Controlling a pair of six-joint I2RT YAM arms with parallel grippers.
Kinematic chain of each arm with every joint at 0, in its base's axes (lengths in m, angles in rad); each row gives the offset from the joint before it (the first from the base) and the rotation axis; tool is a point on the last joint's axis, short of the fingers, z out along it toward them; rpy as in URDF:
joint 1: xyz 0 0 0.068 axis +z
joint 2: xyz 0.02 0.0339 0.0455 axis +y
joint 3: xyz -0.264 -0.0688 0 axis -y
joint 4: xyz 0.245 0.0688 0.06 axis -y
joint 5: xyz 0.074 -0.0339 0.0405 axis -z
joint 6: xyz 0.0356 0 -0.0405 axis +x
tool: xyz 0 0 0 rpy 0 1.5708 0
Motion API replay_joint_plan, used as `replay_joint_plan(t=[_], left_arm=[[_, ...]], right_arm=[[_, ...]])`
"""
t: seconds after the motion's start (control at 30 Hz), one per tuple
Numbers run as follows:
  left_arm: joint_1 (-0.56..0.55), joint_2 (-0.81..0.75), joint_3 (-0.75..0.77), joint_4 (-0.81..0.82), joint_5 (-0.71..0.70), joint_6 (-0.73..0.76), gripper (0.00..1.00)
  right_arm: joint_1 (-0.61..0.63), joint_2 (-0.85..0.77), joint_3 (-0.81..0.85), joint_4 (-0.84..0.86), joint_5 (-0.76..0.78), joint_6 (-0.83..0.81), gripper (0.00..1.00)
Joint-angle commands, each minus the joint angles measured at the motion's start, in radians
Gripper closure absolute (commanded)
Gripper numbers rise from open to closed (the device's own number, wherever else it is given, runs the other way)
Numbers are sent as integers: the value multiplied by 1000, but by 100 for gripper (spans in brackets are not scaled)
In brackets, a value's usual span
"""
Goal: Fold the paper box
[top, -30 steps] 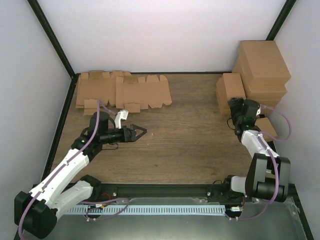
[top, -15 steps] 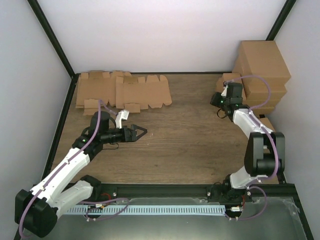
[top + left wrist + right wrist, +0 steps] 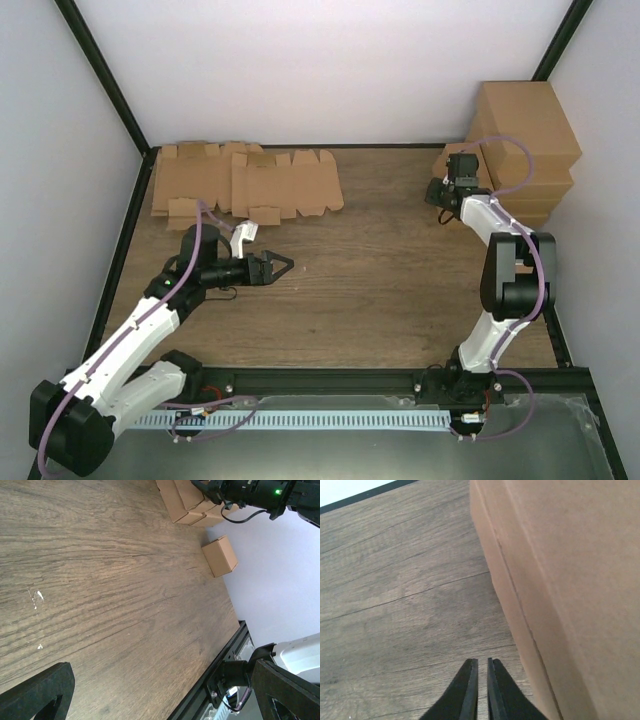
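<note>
**Right gripper** [image 3: 480, 662]: the two dark fingers stand together with only a hairline slit between them, and nothing is clamped. The tips point down at the bare wooden table [image 3: 395, 580]. They hang just beside the lower edge of a brown cardboard face [image 3: 560, 580] that fills the right half of the wrist view. Contact between tips and cardboard cannot be confirmed.

In the overhead view this gripper sits at the upper right of the frame, up against a low stack of small folded boxes [image 3: 182, 502]. Larger cartons [image 3: 525, 135] are piled behind that stack in the far right corner. One more small folded box [image 3: 219, 555] stands alone on the table, apart from the stack.

**Left gripper** [image 3: 283, 268]: the jaws are spread wide and hold nothing. It sits left of centre in the overhead frame, high over the table and pointing right. In its wrist view one finger [image 3: 37, 695] shows in the lower left corner and the other in the lower right, with bare wood between them.

**Paper box** [image 3: 290, 185]: it lies flat and unfolded, tabs and flaps spread, at the upper left of the overhead frame along the far edge of the table. A second flat sheet [image 3: 190, 180] lies just to its left, and their edges meet. The paper box is above the left gripper in the frame, not touched by it, and well apart from the right gripper.
</note>
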Motion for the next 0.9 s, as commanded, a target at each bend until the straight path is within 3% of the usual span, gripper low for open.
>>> replay_joint_plan(t=[0.0,0.17,0.23,0.37,0.63,0.7,0.87], left_arm=[[-2,-1,-8,11,-3,14,0],[-2,-4,7,-4,-59,44,0],[-2,-14,15,-13,-101,65,0],[-1,-61,2,11,-176,96,0],[-2,-250,-131,114,-402,102,0],[-1,-308,-180,143,-485,101,0],[-2,-459,-303,190,-682,104,0]], right_arm=[[-3,-10,49,-10,-76,-34,84],[35,-201,-124,151,-338,-72,54],[48,-314,-227,227,-435,-76,38],[57,-569,-482,371,-468,-25,13],[57,-1092,-935,589,-289,24,3],[56,-1221,-1012,581,-287,-20,2],[57,-1474,-1118,440,-209,65,0]])
